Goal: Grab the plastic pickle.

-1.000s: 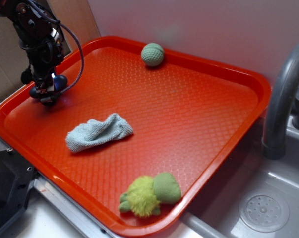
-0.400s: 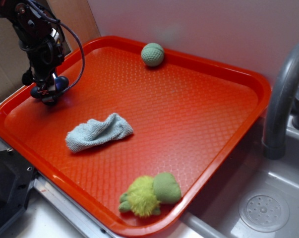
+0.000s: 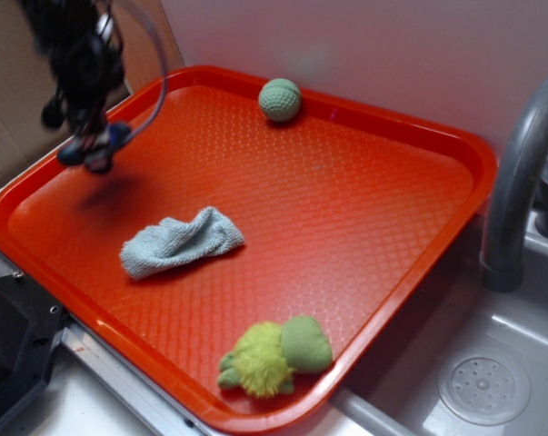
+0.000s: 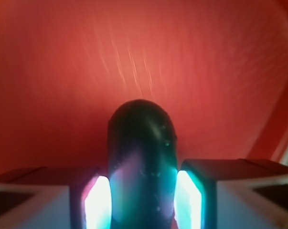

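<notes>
Exterior: my gripper [image 3: 94, 153] hangs blurred above the far-left corner of the red tray [image 3: 364, 227], the plastic pickle [image 3: 110, 138] a dark lump between the jaws, clear of the tray floor. Cloth [image 3: 181, 241], ball [image 3: 280, 100] and plush toy [image 3: 274, 356] lie well apart from it.

Wrist: fingers [image 4: 97, 200] pinch the pickle [image 4: 142, 162] on both flanks, rounded end sticking out ahead. I'd hold squeeze constant and lift straight; it looks smooth, so a sideways jerk could slip it.
</notes>
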Controlling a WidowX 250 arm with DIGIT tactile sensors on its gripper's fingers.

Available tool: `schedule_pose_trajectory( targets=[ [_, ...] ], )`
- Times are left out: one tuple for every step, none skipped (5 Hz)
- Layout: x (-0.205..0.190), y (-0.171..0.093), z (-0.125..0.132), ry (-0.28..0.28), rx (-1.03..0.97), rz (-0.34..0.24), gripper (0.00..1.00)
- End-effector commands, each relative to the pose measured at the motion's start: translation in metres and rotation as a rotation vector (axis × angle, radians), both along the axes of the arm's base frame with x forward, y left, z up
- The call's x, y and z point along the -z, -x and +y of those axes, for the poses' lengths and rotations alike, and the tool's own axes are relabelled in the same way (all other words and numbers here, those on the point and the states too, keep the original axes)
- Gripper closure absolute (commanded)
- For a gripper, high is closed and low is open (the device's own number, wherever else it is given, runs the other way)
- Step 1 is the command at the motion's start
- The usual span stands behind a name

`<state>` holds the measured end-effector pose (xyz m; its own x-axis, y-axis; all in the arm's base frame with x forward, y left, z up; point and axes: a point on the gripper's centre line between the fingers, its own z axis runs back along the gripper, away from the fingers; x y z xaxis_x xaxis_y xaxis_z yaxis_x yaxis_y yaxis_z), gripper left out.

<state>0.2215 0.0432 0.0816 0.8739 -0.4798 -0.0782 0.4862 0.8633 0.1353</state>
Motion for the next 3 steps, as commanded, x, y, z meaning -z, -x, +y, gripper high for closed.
schedule_pose_trajectory(
  targets=[
    [-0.113, -0.036, -0.045, 0.041, -0.293, -0.142, 1.00],
    [-0.141, -0.022, -0.036, 0.124, -0.325, -0.180, 1.00],
    [-0.139, -0.015, -0.024, 0.176, -0.347, -0.134, 1.00]
  ],
)
